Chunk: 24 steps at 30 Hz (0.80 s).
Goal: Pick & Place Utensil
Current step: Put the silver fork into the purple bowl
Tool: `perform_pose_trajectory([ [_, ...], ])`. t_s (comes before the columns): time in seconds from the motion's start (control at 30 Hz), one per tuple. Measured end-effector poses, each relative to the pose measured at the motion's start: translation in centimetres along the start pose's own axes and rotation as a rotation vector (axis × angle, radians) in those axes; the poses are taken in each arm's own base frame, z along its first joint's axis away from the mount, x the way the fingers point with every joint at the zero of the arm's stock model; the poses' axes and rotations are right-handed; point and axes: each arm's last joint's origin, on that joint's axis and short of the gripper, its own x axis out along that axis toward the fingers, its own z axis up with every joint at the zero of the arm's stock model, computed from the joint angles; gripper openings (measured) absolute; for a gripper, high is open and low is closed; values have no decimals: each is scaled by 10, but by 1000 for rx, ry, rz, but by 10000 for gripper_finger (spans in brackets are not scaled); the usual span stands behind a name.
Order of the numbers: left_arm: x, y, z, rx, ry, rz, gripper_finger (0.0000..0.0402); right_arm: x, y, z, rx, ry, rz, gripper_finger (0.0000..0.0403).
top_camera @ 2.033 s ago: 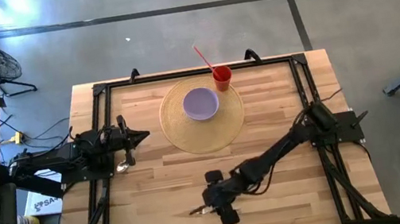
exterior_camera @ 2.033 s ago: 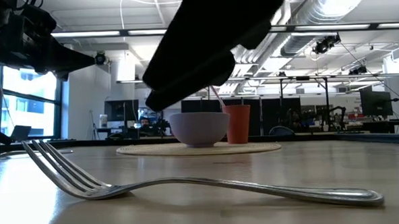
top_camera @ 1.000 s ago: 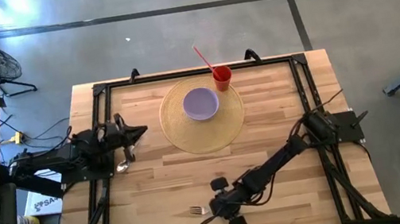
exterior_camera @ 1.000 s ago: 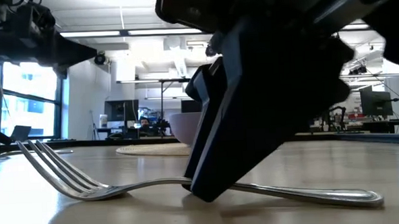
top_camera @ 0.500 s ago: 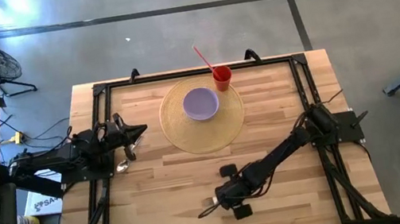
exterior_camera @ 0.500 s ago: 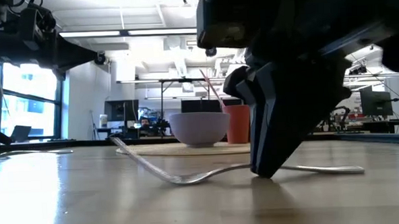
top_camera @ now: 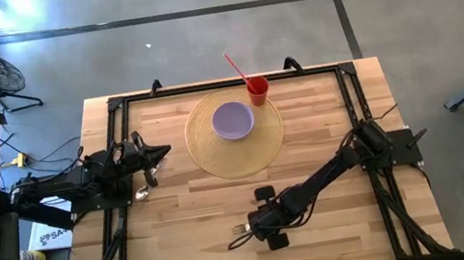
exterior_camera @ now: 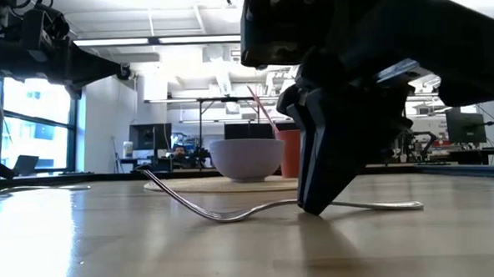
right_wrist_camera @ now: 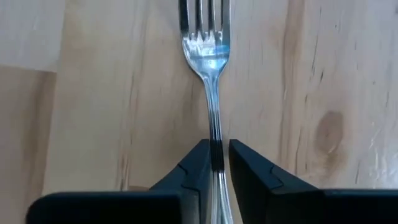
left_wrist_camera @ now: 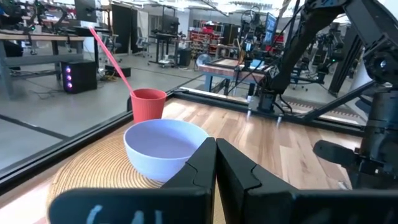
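Observation:
The silver fork [top_camera: 239,231] lies near the table's near edge, tines [right_wrist_camera: 205,18] pointing left; in the low view its tines [exterior_camera: 153,178] are raised and its curved neck [exterior_camera: 225,216] is on the wood. My right gripper [top_camera: 254,227] reaches in from the right and is part open around the fork's handle. My left gripper [top_camera: 165,152] waits shut at the left side, level with the purple bowl [top_camera: 233,119]. My right gripper [right_wrist_camera: 216,149] has the fork's handle [right_wrist_camera: 214,127] loose just behind the neck, between its two fingertips [right_wrist_camera: 198,158]. The fingers slant down from the table's right, and the handle runs back under them. The fork stays low, its neck on the table and its handle end [exterior_camera: 404,204] sticking out behind the fingers.
The purple bowl sits on a round woven mat [top_camera: 208,157] at the table's far middle, with a red cup [top_camera: 257,89] and its pink straw [top_camera: 238,67] just beyond it. A black frame [top_camera: 116,106] runs along the table's edges. Bare wood lies between mat and fork.
My right gripper has come down at the fork, closed partway around its handle and dragged it away from the near edge and a little to the right. The fork has slid along the wood and turned, from lying slanted to pointing its tines left.

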Motion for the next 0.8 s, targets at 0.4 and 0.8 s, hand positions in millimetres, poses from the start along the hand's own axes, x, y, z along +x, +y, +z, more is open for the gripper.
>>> perform_pose_trajectory([
  [0.4,0,0,0,-3,3,0,8,1,5,0,15,-64,-46,47],
  [0.8,0,0,-2,-18,26,2,8,34,2,-32,83,-316,39,77],
])
